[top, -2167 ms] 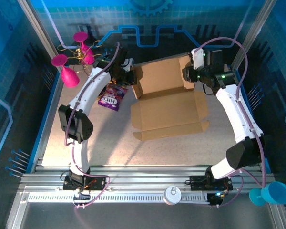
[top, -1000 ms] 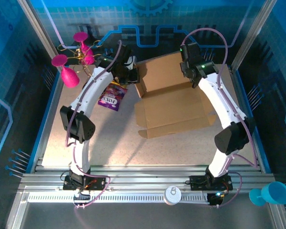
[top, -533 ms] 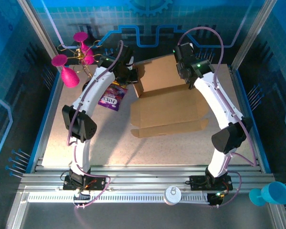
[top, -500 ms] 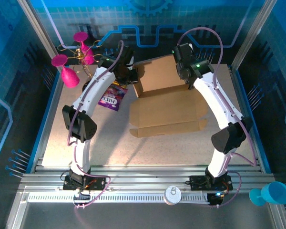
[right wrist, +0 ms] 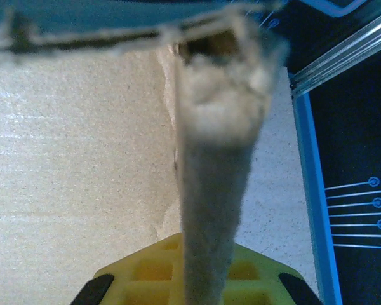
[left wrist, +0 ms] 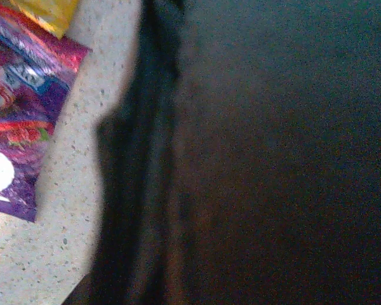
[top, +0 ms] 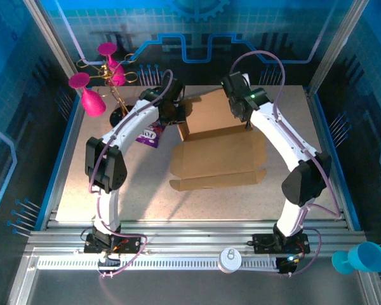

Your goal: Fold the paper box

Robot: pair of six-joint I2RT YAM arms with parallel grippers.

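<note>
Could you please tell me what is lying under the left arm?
A purple snack packet lies there on the table, partly hidden by the arm.

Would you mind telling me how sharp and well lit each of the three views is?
Top external: evenly lit and sharp, the paper box crisp. Left wrist: mostly dark and blurred, the purple packet at left lit. Right wrist: the box's edge, very near the lens, is badly out of focus.
</note>
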